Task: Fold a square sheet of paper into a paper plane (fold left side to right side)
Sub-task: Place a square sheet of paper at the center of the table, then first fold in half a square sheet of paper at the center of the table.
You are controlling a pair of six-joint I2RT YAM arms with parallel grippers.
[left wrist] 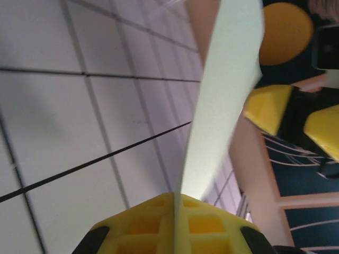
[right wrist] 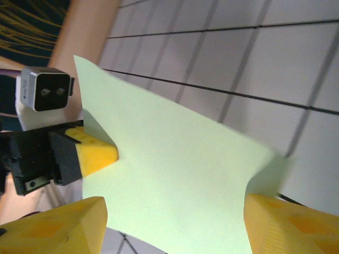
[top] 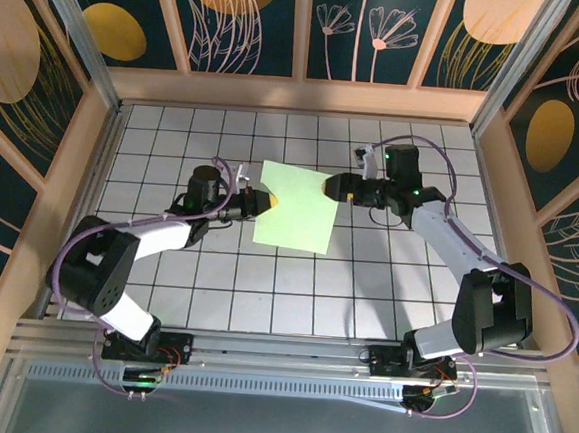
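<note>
Now the sheet of paper sits near the middle of the top view, a little above the center, held up above the white table with dark grid lines. It is pale green and looks like one plain square. The left gripper comes in from the left of the frame and is pinching the left edge of the paper. In the left wrist view its yellow fingers are at the bottom, pressed tight together with the thin paper between them. The paper runs up from them toward the top of the frame. The right gripper is at the upper right corner of the paper in the top view. Its jaws are apart and are not squeezing anything. In the right wrist view its two yellow fingers sit in the bottom corners, far from each other, and the green paper spreads across the middle of the frame between them. The paper looks a bit wavy there. At the left of that frame, the other gripper's yellow tip rests on the paper's edge.
</note>
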